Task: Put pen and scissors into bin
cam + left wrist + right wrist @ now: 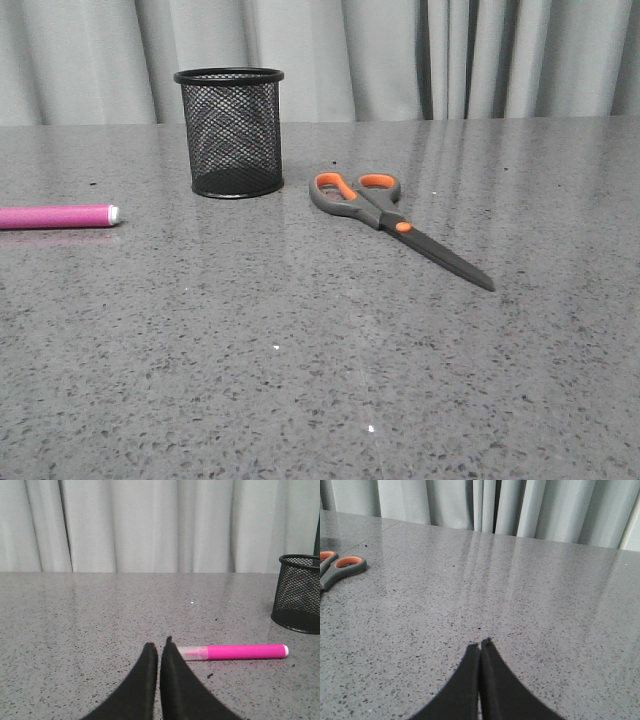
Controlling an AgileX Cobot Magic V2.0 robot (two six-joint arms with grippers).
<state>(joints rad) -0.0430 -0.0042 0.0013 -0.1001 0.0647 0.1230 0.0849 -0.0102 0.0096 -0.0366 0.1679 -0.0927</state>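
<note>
Nothing is in the bin (229, 131) yet, so I think the job is only starting. The speckled gray table (300, 350) is smooth and shiny. The round black bin is wire mesh, far beyond the left gripper (158, 647). The flat gray scissors (392, 220) lie well off from the right gripper (480, 644). The smooth pink pen (235, 651) lies ahead of and below the left fingers. Both grippers are closed tight, holding nothing. Next, the left one must open around the pen.

The magenta-pink cylindrical pen (58, 216) runs off the front view's left edge. The left wrist view crops the black wire-mesh bin (299, 593); the right wrist view shows only the grey, orange-lined scissors' (340, 567) handles.
</note>
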